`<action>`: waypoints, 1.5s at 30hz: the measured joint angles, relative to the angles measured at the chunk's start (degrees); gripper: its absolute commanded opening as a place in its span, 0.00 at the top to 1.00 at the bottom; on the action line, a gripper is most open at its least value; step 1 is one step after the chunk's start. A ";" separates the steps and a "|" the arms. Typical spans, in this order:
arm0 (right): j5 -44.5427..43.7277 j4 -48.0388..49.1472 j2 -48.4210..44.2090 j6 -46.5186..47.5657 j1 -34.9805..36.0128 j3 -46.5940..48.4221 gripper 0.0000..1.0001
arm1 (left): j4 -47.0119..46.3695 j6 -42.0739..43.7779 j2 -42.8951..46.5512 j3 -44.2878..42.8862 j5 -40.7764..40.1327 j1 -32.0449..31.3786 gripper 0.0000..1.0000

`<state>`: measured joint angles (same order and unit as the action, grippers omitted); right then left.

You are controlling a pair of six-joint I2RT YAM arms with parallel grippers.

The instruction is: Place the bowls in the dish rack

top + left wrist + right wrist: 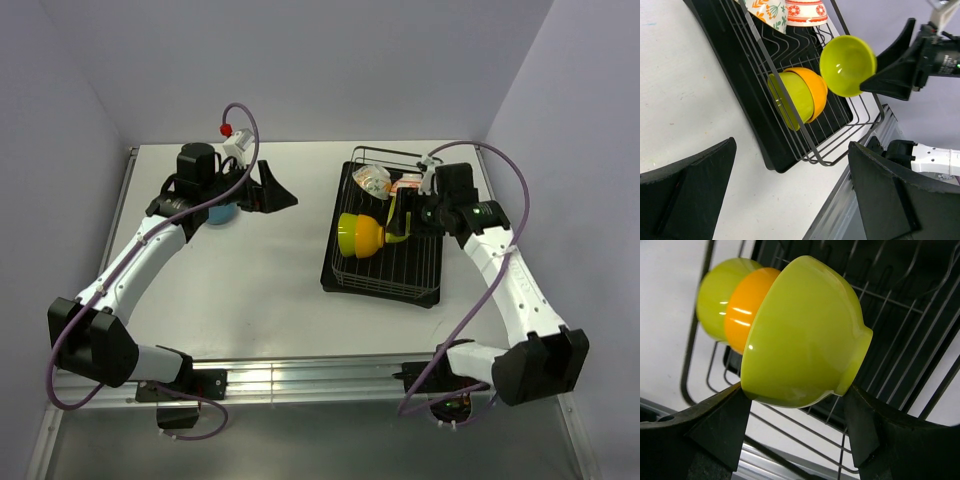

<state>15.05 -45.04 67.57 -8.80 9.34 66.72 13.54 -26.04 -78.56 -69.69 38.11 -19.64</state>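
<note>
The black wire dish rack [410,280] lies right of centre. Inside it a lime green bowl [348,234] and an orange bowl [371,238] stand on edge, nested together. At its far end lean a cream-white patterned bowl [373,180] and a salmon-red bowl [405,185]. My right gripper [400,222] hovers over the rack, shut on a second lime green bowl [800,335], which hangs just beside the orange bowl [747,310]. My left gripper [283,190] stands open and empty over bare table to the left of the rack. A blue bowl [222,213] sits on the table, partly hidden under the left wrist.
The rack's raised wire rim [790,115] runs along its left side, facing the left gripper. Purple walls close the table at the back and both sides. A metal rail [300,378] runs along the near edge between the arm bases.
</note>
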 measured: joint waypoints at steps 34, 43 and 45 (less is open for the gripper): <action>3.63 -0.15 13.44 1.64 0.02 0.00 0.74 | 0.94 1.36 0.04 0.00 0.66 0.00 0.00; 4.96 -0.22 14.47 1.64 0.04 0.00 0.27 | 1.18 1.44 0.04 0.00 0.66 0.02 0.01; 5.22 -0.24 14.49 1.60 0.04 0.00 0.20 | 1.42 1.53 0.04 0.00 0.66 0.02 0.00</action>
<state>20.27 -45.28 82.06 -7.20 9.39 66.72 14.96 -24.51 -78.52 -69.69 38.76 -19.62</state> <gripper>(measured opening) 0.763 0.995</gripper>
